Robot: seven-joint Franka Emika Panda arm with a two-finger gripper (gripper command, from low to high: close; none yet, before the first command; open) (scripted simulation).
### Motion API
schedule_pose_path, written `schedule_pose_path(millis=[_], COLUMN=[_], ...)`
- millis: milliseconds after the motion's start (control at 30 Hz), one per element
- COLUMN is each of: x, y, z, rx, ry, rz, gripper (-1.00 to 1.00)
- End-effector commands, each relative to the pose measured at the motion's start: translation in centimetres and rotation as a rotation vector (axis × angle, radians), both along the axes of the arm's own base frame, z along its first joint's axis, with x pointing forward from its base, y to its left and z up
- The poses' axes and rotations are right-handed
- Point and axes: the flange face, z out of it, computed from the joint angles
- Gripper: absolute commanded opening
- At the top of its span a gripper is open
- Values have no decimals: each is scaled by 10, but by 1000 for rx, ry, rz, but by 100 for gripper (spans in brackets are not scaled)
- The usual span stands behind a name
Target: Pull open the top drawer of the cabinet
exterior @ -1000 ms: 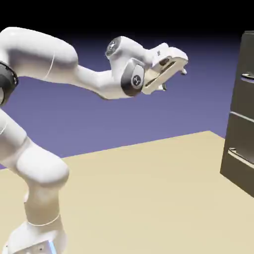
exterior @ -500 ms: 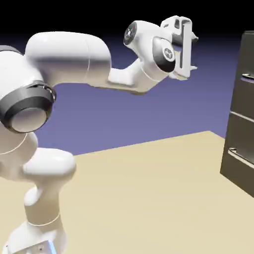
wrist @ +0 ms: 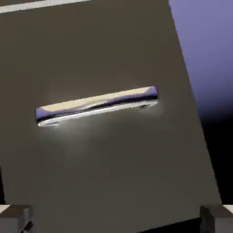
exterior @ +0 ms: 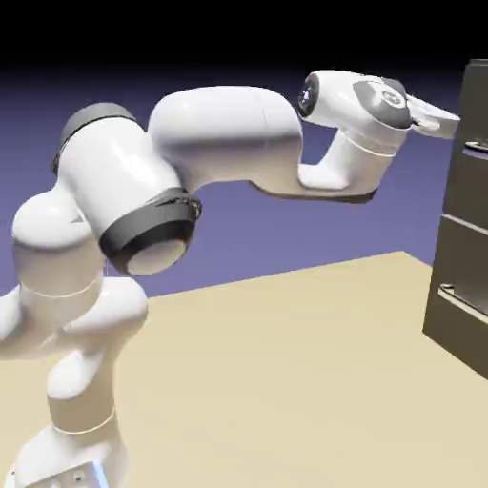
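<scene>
**Handle dead ahead, fingers wide and empty**

Your target, the top drawer (wrist: pixel 104 150), fills most of the hand view right now, a flat dark grey-brown front, tilted a little because the hand is rolled. Its silver bar handle (wrist: pixel 97 105) runs across the upper middle of that view, slanting up toward the right, and it sits well above your two grey fingertips (wrist: pixel 14 217), which poke in at the bottom corners. The handle is not between them; it lies ahead of the gripper (wrist: pixel 116 220), and nothing sits in the gap. Your fingers are spread as far apart as they go, holding nothing.

Step back to the exterior view: the cabinet (exterior: pixel 467 219) stands at the right edge on the tan table (exterior: pixel 286 381), with the top drawer's front (exterior: pixel 476 100) at its upper part and its handle showing as a thin bright line at the frame's edge. Your gripper (exterior: pixel 437 120) is up at that same height, pointing right at the drawer front and close to it; from this angle you cannot tell whether it touches. The white arm (exterior: pixel 229 143) arches from the lower left.
</scene>
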Motion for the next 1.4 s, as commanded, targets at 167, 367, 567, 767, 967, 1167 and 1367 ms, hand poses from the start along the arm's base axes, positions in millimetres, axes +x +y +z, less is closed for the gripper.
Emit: schedule_pose_path(millis=[167,367,567,767,967,1167,1367], x=[43,83,118,142,169,150,116], y=[1,9,22,22,22,22,22], z=[-34,-69,-97,-94,-98,-98,-98], rx=[-477,-985,-1523,-1534,-1540,-1540,-1540], ry=[-60,-111,-166,-167,-168,-168,-168], rz=[16,31,40,37,40,40,40], gripper=[0,0,0,0,0,-100,-100])
